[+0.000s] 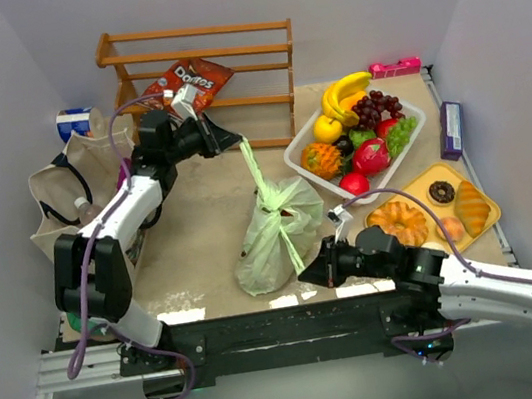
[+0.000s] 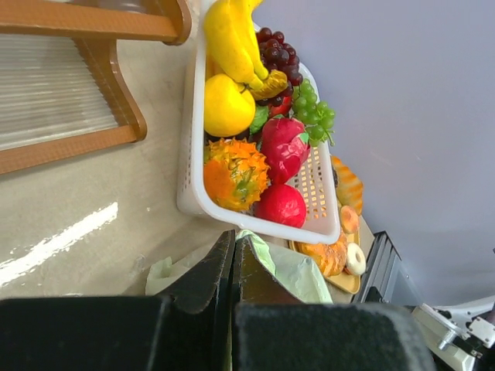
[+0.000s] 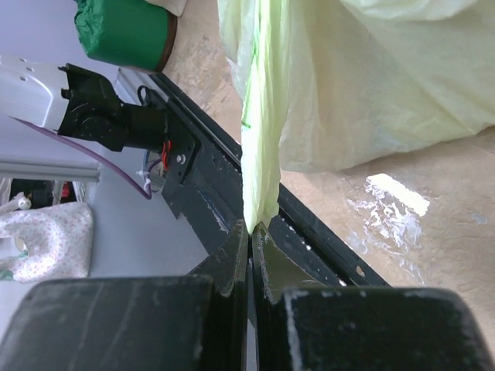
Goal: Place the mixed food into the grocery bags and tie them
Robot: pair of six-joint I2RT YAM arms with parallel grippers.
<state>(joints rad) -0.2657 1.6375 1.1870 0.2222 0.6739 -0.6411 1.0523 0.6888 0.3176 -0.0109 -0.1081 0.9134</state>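
Spanning left gripper (image 1: 235, 145), right gripper (image 1: 305, 276): green bag (image 1: 275, 226)

Both the left arm (image 1: 130, 206) and the right arm (image 1: 504, 295) have smooth white tubes joined by chunky black blocks, thin purple cables (image 1: 85, 324) running along them, and flat black fingers (image 2: 207, 280) at the tips, all bolted to a black bar (image 1: 265, 323) on a silver rail (image 1: 56, 372).

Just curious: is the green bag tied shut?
Apparently knotted: the green plastic bag bunches at its top, left gripper and right gripper clamping its handles.
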